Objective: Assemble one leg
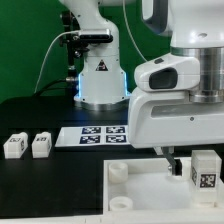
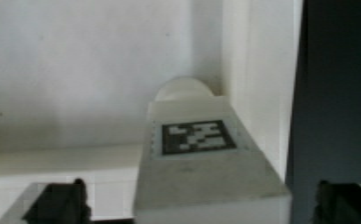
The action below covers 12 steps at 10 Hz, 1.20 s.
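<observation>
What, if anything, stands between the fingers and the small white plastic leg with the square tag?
Nothing visible: the small white plastic leg sits between the open gripper's fingers, a bare gap on each side.

The exterior view shows three small white legs: one leg (image 1: 14, 146) and a second leg (image 1: 41, 146) at that view's left, a third leg (image 1: 204, 170) at its right. There is one large white panel (image 1: 160, 195) with three round sockets (image 1: 118, 172) visible, one marker board (image 1: 70, 135) showing four tags (image 1: 88, 130), and one claw (image 2: 202, 205) with two fingers (image 2: 56, 200).
</observation>
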Each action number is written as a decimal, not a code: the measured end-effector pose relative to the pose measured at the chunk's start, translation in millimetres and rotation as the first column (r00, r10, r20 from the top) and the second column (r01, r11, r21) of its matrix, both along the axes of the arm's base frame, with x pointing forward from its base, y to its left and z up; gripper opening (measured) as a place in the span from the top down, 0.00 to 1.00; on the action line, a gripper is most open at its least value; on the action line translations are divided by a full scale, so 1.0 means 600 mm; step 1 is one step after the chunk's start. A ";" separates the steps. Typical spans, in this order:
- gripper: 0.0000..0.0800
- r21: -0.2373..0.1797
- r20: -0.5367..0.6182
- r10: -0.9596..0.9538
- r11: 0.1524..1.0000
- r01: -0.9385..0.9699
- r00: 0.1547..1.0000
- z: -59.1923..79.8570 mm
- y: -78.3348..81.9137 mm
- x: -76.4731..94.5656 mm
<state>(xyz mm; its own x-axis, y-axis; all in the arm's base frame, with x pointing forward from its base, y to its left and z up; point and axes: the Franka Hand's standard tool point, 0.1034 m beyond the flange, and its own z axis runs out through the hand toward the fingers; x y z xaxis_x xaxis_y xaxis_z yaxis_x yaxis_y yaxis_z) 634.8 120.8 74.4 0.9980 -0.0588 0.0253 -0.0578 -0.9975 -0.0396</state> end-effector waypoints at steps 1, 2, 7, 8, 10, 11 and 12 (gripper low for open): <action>0.35 0.001 -0.002 -0.038 0.999 0.038 0.999 0.000 0.000 0.000; 0.52 0.010 -0.006 -0.105 0.994 0.105 0.994 0.000 0.002 0.000; 0.63 0.035 -0.058 -0.660 0.748 0.662 0.749 0.000 -0.001 0.001; 0.63 0.042 -0.086 -0.800 0.592 0.805 0.593 -0.003 -0.004 0.000; 0.63 0.051 -0.154 -0.954 0.252 0.967 0.256 -0.005 -0.012 -0.001; 0.63 0.046 -0.157 -0.962 0.217 0.975 0.222 -0.005 -0.012 -0.001; 0.63 0.031 -0.165 -0.980 0.103 0.994 0.107 -0.005 -0.011 -0.002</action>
